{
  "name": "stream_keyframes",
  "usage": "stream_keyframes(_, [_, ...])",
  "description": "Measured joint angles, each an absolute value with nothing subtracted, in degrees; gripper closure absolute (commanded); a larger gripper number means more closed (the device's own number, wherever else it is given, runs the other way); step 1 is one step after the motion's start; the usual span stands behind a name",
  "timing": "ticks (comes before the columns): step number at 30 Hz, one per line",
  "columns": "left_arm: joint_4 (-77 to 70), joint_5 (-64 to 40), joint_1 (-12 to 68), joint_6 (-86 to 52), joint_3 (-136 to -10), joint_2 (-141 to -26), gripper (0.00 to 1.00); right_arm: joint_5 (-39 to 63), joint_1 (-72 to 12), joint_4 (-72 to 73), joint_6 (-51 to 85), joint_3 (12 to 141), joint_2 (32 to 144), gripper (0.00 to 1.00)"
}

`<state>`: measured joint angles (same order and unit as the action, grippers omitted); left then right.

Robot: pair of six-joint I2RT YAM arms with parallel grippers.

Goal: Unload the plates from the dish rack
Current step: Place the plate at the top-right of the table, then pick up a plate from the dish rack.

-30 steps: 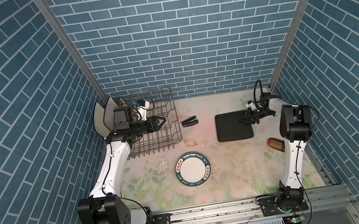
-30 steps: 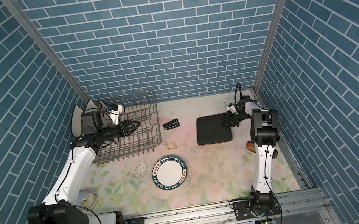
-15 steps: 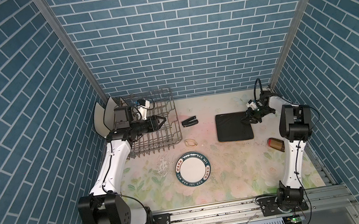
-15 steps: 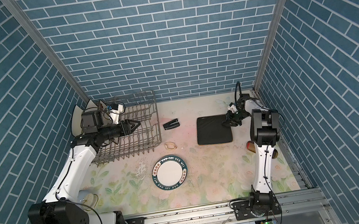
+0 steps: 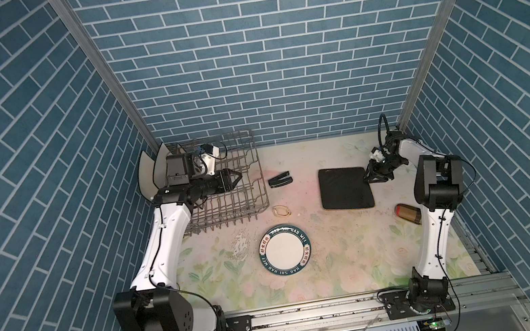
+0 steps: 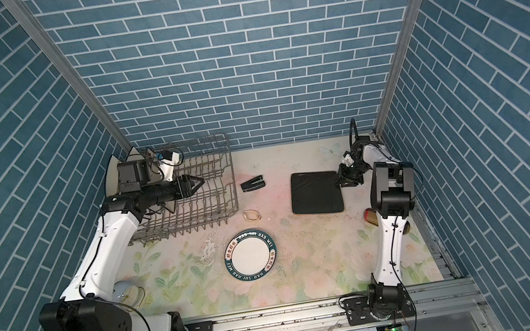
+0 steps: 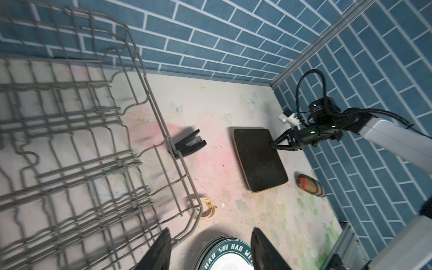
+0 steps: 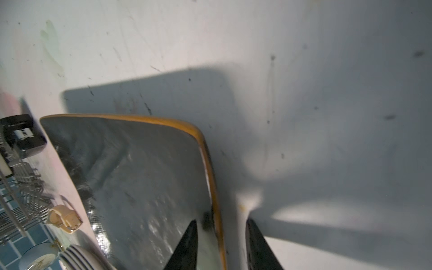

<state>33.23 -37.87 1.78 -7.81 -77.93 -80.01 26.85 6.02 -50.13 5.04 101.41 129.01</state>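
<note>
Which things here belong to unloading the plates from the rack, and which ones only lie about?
For the job: dish rack; cream plates standing at its end; black square plate; round teal-rimmed plates, stacked.
Lying about: black stapler; beige watch strap; brown cylinder.

A black stapler (image 5: 280, 181), a tan strap (image 5: 281, 211) and perhaps a brown bottle (image 5: 407, 213) lie on the flowered tabletop (image 5: 341, 254).

L arm (image 5: 168, 244) is lying outstretched, approx. level; L gripper (image 5: 238, 179) is showing jaws part-open, empty. R arm (image 5: 437, 219) is standing upright, elbow bent; R gripper (image 5: 372, 181) is pointing down, jaws part-open.
</note>
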Motion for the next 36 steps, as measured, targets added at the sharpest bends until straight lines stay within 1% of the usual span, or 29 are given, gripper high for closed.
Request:
stream_keyframes(4, [39.72, -30.33, 1.74, -4.64, -89.69, -83.48, 0.39, 24.32, 6.07, -50.41, 4.64, 100.14, 124.90, 0.64])
stream_keyframes(7, [44.42, -23.62, 1.72, -2.37, -98.26, -85.82, 0.33, 23.14, 6.07, -50.22, 4.60, 98.56, 119.22, 0.65])
stream_keyframes(9, [47.55, -18.74, 1.72, -0.62, -104.09, -87.64, 0.32, 22.79, 6.07, -49.65, 4.62, 96.95, 114.61, 0.65])
stream_keyframes(15, [54.57, -6.15, 1.74, 4.34, -119.39, -94.74, 0.31, 22.94, 5.37, -46.57, 5.04, 89.60, 101.12, 0.65])
stream_keyframes(20, [60.20, 1.15, 1.72, 7.55, -129.75, -102.45, 0.30, 23.38, 2.48, -43.40, 6.63, 83.05, 93.19, 0.63])
stream_keyframes(25, [63.37, 5.61, 1.72, 9.78, -134.06, -107.57, 0.28, 21.80, -3.64, -41.23, 7.70, 80.36, 89.47, 0.59])
stream_keyframes(29, [63.86, 7.97, 1.17, 11.00, -133.82, -109.10, 0.25, 20.53, -9.28, -37.80, 8.73, 76.62, 86.21, 0.50])
stream_keyframes(32, [63.55, 8.34, -0.23, 11.42, -132.14, -109.10, 0.24, 20.27, -12.34, -35.68, 9.80, 75.16, 84.79, 0.41])
stream_keyframes(36, [62.87, 8.12, -2.81, 11.64, -129.10, -109.30, 0.24, 19.90, -14.37, -33.54, 10.92, 74.67, 83.79, 0.39])
